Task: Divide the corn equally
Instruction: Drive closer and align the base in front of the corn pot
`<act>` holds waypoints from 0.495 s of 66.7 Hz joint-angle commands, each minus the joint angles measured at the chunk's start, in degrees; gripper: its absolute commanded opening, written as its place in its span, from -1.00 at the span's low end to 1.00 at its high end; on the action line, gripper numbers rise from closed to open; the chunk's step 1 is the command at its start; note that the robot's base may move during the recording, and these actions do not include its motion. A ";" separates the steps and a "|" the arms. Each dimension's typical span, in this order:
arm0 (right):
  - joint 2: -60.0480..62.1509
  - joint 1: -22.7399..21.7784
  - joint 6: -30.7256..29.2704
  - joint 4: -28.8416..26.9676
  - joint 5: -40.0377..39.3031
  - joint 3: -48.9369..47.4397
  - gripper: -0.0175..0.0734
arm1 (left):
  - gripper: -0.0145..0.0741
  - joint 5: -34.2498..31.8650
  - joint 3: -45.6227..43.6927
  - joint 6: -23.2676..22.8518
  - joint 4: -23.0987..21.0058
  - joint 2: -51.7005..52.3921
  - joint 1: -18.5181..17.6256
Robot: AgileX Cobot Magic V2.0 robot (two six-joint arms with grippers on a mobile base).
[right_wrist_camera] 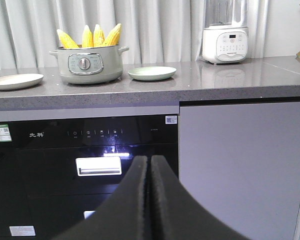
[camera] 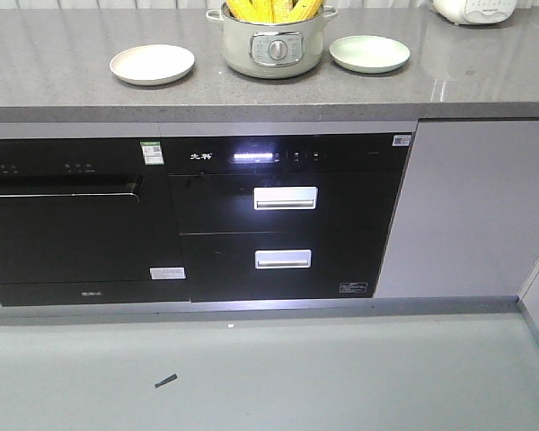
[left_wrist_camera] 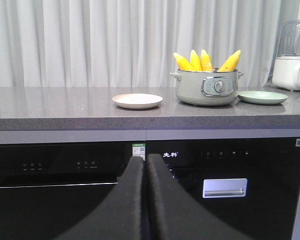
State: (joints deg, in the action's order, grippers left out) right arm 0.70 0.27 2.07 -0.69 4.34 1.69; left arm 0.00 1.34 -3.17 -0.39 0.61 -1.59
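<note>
Several yellow corn cobs stand tip-up in a pale green pot on the grey counter. A cream plate lies left of the pot, a light green plate right of it; both hold nothing. My left gripper is shut with nothing in it, low in front of the black appliance fronts, far from the pot. My right gripper is shut too, empty, below counter height.
A white blender-like appliance stands on the counter's right end. Black built-in appliances with drawer handles sit under the counter, beside a grey cabinet door. White curtains hang behind. A small dark scrap lies on the floor.
</note>
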 commanded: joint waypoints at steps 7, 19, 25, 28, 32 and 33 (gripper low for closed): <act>0.17 -0.16 -0.59 0.33 -4.34 0.57 -0.63 | -0.69 -3.75 0.72 -0.43 -0.10 0.87 0.16; 0.17 -0.16 -0.59 0.33 -4.34 0.57 -0.63 | -0.69 -3.75 0.72 -0.43 -0.10 0.87 0.16; 0.17 -0.16 -0.59 0.33 -4.34 0.57 -0.63 | -0.69 -3.75 0.72 -0.43 -0.10 0.87 0.16; 0.17 -0.16 -0.59 0.33 -4.34 0.57 -0.63 | -0.69 -3.75 0.72 -0.43 -0.10 0.87 0.16; 0.17 -0.16 -0.59 0.33 -4.34 0.57 -0.63 | -0.69 -3.75 0.72 -0.43 -0.10 0.87 0.16; 0.17 -0.16 -0.59 0.33 -4.34 0.57 -0.63 | -0.69 -3.75 0.72 -0.43 -0.10 0.87 0.16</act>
State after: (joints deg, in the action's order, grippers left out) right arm 0.70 0.27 2.07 -0.69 4.34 1.69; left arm 0.00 1.34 -3.17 -0.39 0.61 -1.59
